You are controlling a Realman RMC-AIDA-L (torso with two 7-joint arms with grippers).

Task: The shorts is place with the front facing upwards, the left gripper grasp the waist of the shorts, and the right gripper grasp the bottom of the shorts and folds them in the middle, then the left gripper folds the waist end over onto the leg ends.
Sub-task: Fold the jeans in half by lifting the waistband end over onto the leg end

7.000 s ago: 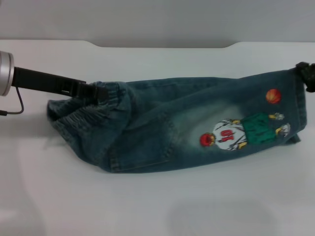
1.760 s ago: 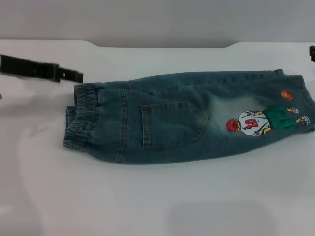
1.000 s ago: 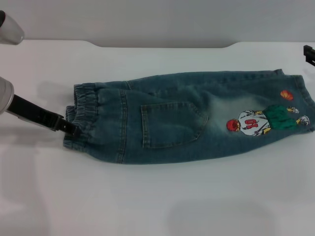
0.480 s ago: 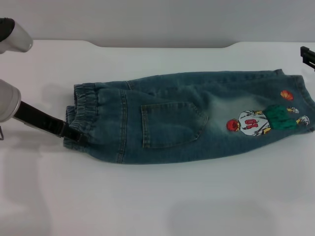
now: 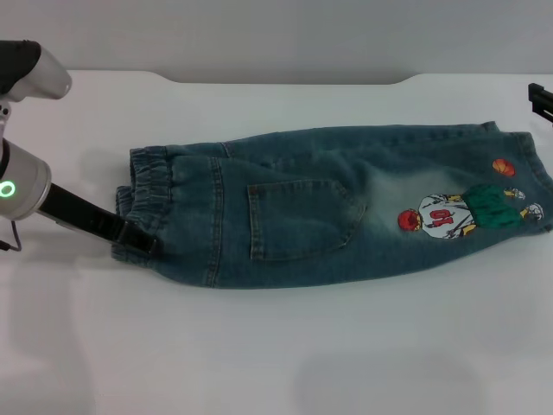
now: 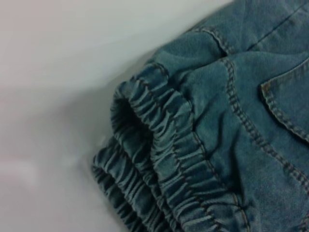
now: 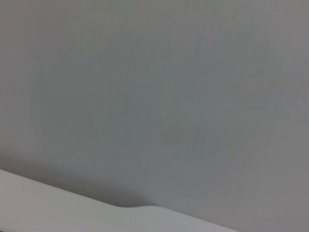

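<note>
The shorts (image 5: pixel 328 212) lie flat on the white table, folded lengthwise, with a pocket and a cartoon patch (image 5: pixel 449 216) facing up. The gathered waist (image 5: pixel 143 194) is at the left and the leg ends (image 5: pixel 536 173) at the right. My left gripper (image 5: pixel 138 239) reaches in on its black bar from the left and touches the near corner of the waist. The left wrist view shows the ruffled waist (image 6: pixel 159 164) close up. Only a black tip of my right gripper (image 5: pixel 540 99) shows at the right edge, behind the leg ends and apart from them.
The white table (image 5: pixel 276 354) stretches wide in front of the shorts. Its back edge (image 5: pixel 285 82) has a shallow notch against a grey wall. The right wrist view shows only the grey wall and a strip of the table's edge (image 7: pixel 72 205).
My left gripper let go of the waist, came down to its near corner and slid in against the cloth. The shorts lie still. The right gripper has opened and moved a little aside.
</note>
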